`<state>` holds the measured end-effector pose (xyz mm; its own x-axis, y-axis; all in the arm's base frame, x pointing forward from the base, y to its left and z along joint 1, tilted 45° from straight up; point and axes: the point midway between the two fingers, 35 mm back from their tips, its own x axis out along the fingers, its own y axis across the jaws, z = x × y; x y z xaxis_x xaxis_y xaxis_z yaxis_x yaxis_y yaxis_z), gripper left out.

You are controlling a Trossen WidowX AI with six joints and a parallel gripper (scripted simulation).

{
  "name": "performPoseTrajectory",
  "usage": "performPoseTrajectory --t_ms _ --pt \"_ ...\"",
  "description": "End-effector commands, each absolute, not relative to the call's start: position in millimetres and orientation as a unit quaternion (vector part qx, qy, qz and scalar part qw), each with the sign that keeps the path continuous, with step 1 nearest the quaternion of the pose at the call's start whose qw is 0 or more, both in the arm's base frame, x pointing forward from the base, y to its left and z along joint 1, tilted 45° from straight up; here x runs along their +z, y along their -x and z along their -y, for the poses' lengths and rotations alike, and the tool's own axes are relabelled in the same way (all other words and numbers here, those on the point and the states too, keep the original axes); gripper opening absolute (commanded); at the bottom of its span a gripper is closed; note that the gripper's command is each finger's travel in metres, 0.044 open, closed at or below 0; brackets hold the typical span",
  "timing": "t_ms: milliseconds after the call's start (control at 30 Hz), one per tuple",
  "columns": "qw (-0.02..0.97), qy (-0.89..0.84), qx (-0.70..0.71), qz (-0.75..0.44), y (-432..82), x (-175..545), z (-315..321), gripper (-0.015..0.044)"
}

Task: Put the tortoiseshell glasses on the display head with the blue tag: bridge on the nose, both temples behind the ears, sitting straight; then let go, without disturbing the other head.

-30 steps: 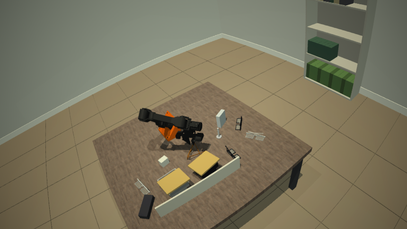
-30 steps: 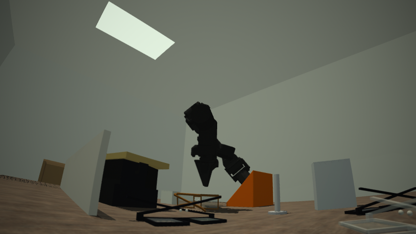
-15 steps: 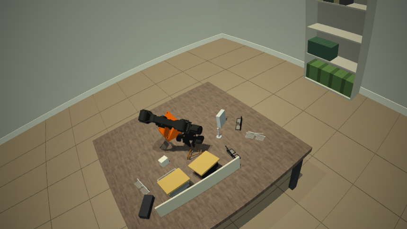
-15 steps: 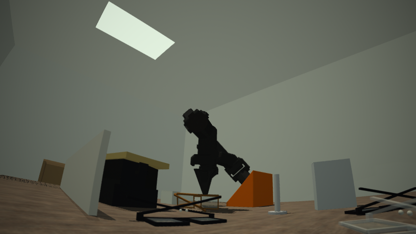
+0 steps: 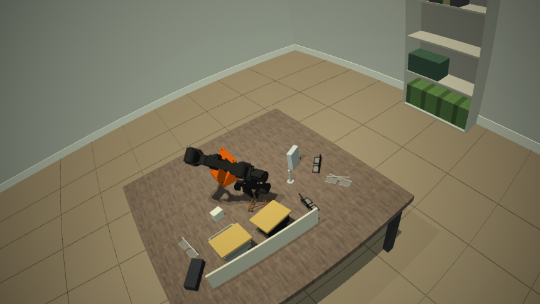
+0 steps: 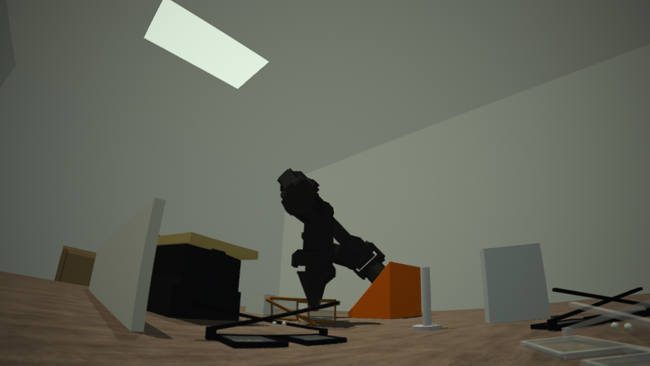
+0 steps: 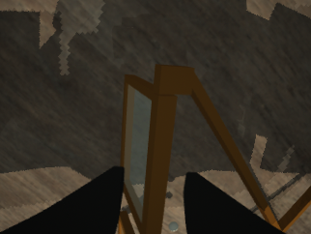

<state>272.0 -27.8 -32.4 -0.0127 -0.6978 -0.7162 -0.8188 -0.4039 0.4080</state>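
The tortoiseshell glasses [image 5: 250,206] [image 6: 284,299] [image 7: 162,126] stand on the table below my gripper, lenses upright, folded temples slanting off to one side. My gripper [image 5: 255,196] [image 6: 314,304] [image 7: 155,180] points down and is partly open. In the wrist view its fingertips are on either side of the front frame's bar, with gaps on both sides. Two box-like stands with yellow tops are in the top view: one black [image 5: 279,227] [image 6: 204,284], one grey [image 5: 238,252]. I see no blue tag, and cannot tell which is the tagged head.
A long pale wall [image 5: 264,253] [image 6: 131,273] runs beside the stands. A white cube [image 5: 216,213] is near the glasses. A white post [image 5: 289,176] [image 6: 425,296], a pale block [image 5: 292,158] [image 6: 514,282], a black case [image 5: 194,274] and several other glasses stand or lie around.
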Motion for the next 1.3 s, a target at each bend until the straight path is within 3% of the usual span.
performPoseTrajectory --t_ms 0,500,1100,1267 --pt "0.06 0.697 0.464 -0.543 -268.5 -35.5 30.6 0.012" --pt "0.06 0.697 0.464 -0.543 -272.7 -37.7 28.5 0.012" --pt "0.062 0.698 0.463 -0.543 -270.7 -35.6 29.0 0.0" --pt "0.062 0.698 0.464 -0.543 -270.9 -35.0 28.3 0.0"
